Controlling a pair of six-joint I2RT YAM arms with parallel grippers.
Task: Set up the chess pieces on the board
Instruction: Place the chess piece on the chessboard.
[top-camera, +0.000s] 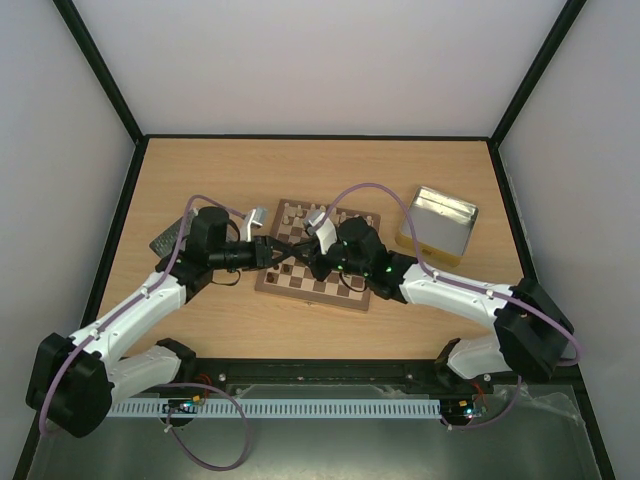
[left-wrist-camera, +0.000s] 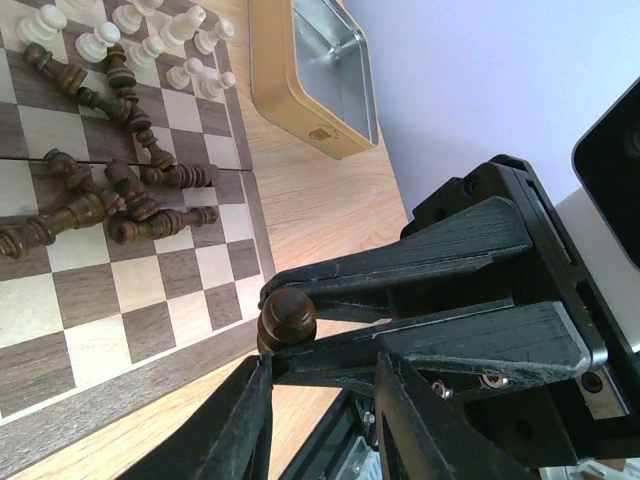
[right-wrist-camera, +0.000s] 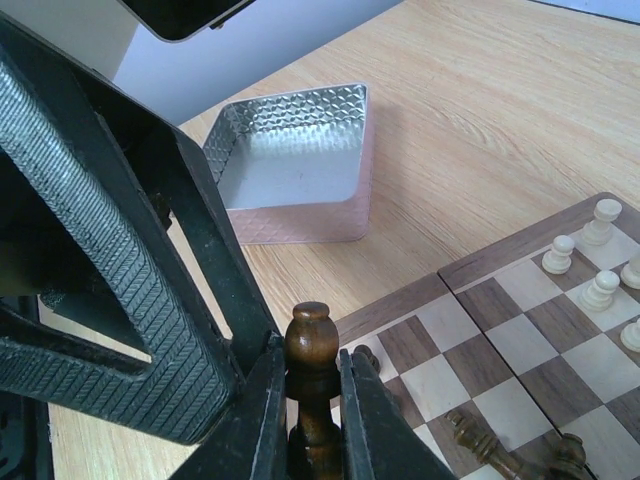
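The board (top-camera: 345, 295) lies mid-table, where both grippers meet over its left part. My right gripper (right-wrist-camera: 311, 350) is shut on a dark brown chess piece (right-wrist-camera: 310, 335) held lengthwise, its knobbed head sticking out past the tips. In the left wrist view that head (left-wrist-camera: 288, 315) shows at the end of the right gripper's fingers (left-wrist-camera: 420, 255). My left gripper (left-wrist-camera: 322, 358) sits just under them, its jaws apart and around nothing I can make out. Dark pieces (left-wrist-camera: 110, 190) lie toppled on the board (left-wrist-camera: 120, 330). Cream pieces (left-wrist-camera: 150, 45) stand near its far edge.
A gold-sided metal tin (top-camera: 440, 225) sits open to the right of the board, and shows in the left wrist view too (left-wrist-camera: 330, 80). A silver patterned tin (right-wrist-camera: 290, 170) stands off the board's left edge.
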